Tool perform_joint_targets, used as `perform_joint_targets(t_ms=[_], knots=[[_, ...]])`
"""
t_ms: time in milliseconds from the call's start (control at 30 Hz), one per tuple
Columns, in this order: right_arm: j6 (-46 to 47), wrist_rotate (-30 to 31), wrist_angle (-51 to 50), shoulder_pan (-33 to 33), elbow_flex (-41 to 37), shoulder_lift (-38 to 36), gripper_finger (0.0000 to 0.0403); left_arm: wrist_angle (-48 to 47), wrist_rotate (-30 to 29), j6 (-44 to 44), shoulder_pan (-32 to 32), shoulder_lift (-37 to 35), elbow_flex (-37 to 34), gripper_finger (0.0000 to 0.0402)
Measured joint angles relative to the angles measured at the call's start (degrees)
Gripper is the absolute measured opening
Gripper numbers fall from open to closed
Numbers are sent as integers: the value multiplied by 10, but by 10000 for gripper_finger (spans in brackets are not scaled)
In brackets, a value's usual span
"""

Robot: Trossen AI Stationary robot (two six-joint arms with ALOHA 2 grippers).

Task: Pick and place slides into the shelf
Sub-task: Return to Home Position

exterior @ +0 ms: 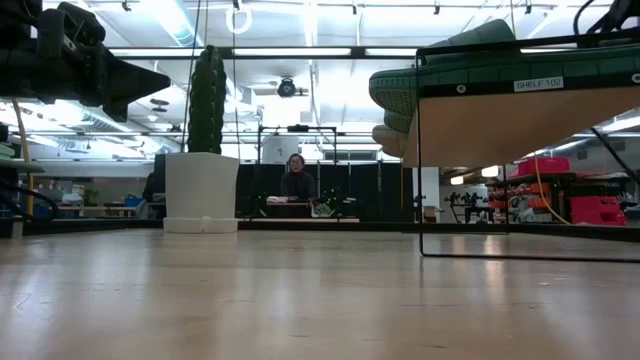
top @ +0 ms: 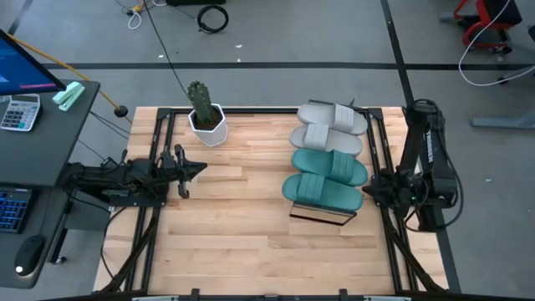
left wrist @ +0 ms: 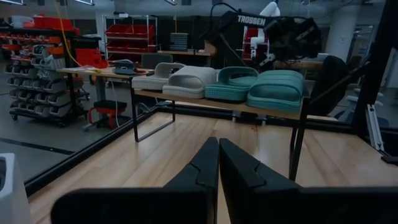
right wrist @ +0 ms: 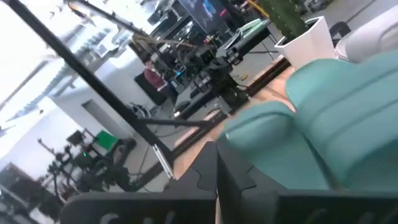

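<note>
Four slides (top: 328,159) fill the shelf (top: 322,217). Left gripper (top: 199,170), well apart from it, and right gripper (top: 366,191), beside it, are closed. Only the low view shows its label (exterior: 539,84).

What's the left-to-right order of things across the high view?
calculator → left gripper → shelf loaded with the slides → right gripper. Cactus pot is skipped because it overlaps the left gripper's span.
</note>
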Motion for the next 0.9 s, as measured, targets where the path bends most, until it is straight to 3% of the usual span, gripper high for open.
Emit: perform_joint_targets(t_ms=[600,900], knots=[[9,0,87,34,-174,-27,0,1,1,0,0,0,0,26],[9,4,118,57,-197,-27,0,1,1,0,0,0,0,19]])
